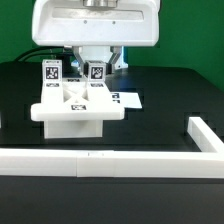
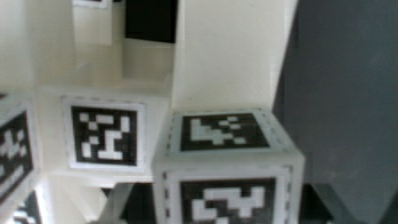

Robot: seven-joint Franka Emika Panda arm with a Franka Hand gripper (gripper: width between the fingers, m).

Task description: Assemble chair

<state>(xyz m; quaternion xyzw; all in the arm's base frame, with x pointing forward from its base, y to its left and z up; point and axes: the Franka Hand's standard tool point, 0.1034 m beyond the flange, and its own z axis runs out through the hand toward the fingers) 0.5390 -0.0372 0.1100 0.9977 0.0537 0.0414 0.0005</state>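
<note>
The partly built white chair stands on the black table, a flat slab on a blocky base. Two upright tagged posts rise from its far side, the left post and the right post. My gripper comes down from above and is shut on the right post. In the wrist view the right post sits between my dark fingers, with my gripper around its tagged face. The left post stands free beside it. The chair slab lies beyond.
The marker board lies flat on the table at the exterior view's right of the chair. A long low white border rail runs along the front and turns back at the right. A green wall stands behind.
</note>
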